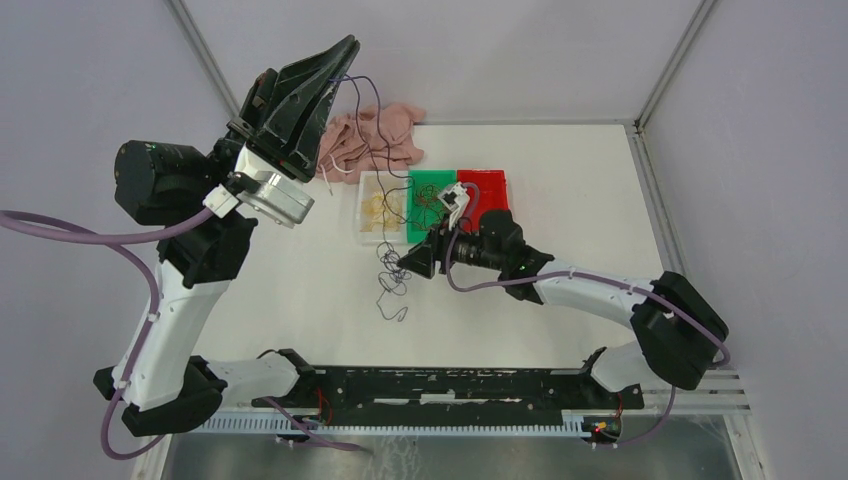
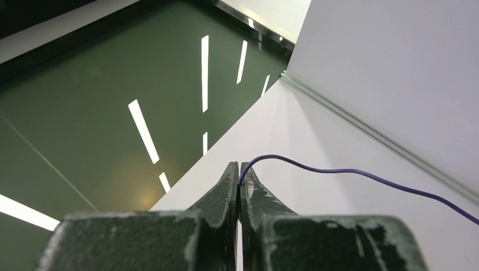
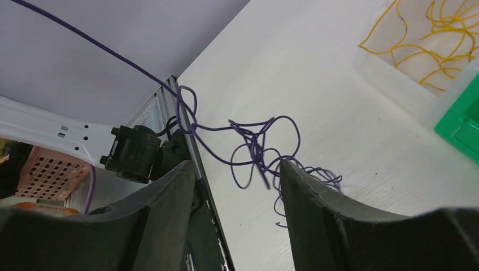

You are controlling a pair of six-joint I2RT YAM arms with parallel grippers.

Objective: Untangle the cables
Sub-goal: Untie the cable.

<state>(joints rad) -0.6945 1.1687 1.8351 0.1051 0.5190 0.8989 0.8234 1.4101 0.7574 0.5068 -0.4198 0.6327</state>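
Purple cable run from the raised left fingers down to the desk
Left fingers closed on one end of the purple cable, high above the desk. Right fingers open, low over the desk, with the cable's knotted loops just ahead of them. Yellow cables lie in the clear tray, beside the green tray

Thin purple cable is dangling in a curly knot, one strand stretching way up; yellow cables are lying looped in the clear tray.
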